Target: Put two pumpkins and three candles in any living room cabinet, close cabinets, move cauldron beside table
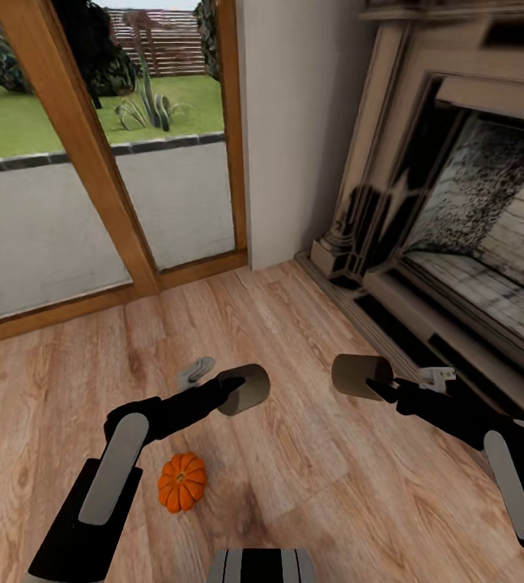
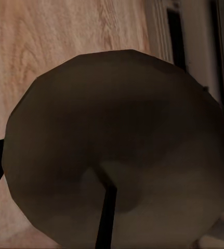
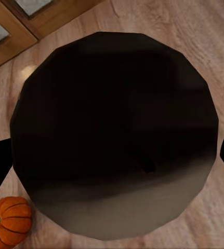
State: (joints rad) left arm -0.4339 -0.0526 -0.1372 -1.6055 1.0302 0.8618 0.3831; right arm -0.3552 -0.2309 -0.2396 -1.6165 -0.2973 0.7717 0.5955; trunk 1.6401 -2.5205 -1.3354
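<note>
Our left gripper (image 1: 233,393) at 11 o'clock and right gripper (image 1: 375,382) at 1 o'clock, both arms extended forward, each clamped on a candle.

1. Your left hand (image 1: 231,392) holds one candle (image 1: 245,389) above the floor (image 1: 310,470); your right hand (image 1: 379,385) holds another candle (image 1: 359,376).
2. A pumpkin (image 1: 182,482) lies on the floor beneath your left arm.
3. The fireplace (image 1: 464,227) stands right; the glass door (image 1: 91,162) ahead-left.

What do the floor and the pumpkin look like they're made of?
The floor looks like matte light wood planking, with visible grain and board seams. The pumpkin reads as a smooth, ribbed orange rind with a small stem, though real or plastic is unclear.
</note>
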